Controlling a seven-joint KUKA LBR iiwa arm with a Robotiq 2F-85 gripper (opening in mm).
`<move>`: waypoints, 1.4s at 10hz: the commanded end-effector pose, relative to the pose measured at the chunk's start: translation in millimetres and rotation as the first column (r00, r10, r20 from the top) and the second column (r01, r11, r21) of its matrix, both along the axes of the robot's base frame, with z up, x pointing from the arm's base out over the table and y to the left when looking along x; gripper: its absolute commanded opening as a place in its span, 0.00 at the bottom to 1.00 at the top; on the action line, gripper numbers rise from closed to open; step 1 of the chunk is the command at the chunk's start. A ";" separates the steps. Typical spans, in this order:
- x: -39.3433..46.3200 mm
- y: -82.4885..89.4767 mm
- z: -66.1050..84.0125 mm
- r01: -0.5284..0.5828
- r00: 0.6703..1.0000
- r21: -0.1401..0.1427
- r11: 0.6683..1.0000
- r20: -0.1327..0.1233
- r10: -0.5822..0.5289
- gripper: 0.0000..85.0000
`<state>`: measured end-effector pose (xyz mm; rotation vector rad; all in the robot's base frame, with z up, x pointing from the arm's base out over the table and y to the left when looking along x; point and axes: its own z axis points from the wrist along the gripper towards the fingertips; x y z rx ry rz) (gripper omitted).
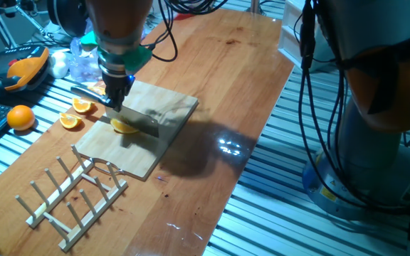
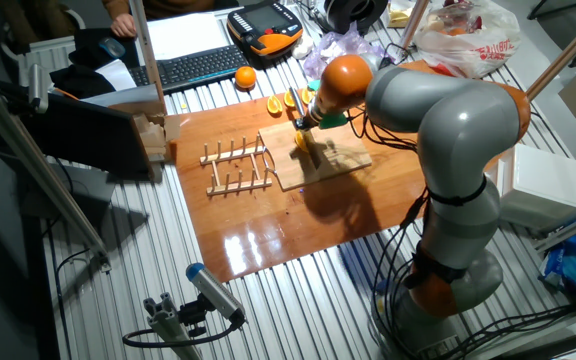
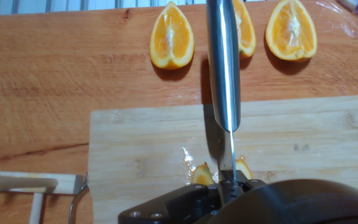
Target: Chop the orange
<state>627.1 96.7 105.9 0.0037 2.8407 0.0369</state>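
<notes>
The jaws pinch a knife (image 3: 223,68) whose blade presses into the orange (image 1: 124,126) directly beneath.

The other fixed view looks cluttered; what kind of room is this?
Probably a robotics lab, not a kitchen: a keyboard, a handheld controller and loose cables surround the wooden table, with the orange on a cutting board.

Small orange wedge (image 1: 124,126) lying on the wooden board (image 1: 164,139), flesh bright, directly under the knife blade (image 3: 223,68).
</notes>
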 end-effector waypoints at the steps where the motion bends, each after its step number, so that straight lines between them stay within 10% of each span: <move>1: 0.8 0.7 -0.8 -0.002 1.000 0.000 1.000 0.005 0.002 0.00; 14: 11.7 10.2 -1.8 -0.013 0.999 -0.016 1.000 0.047 0.013 0.00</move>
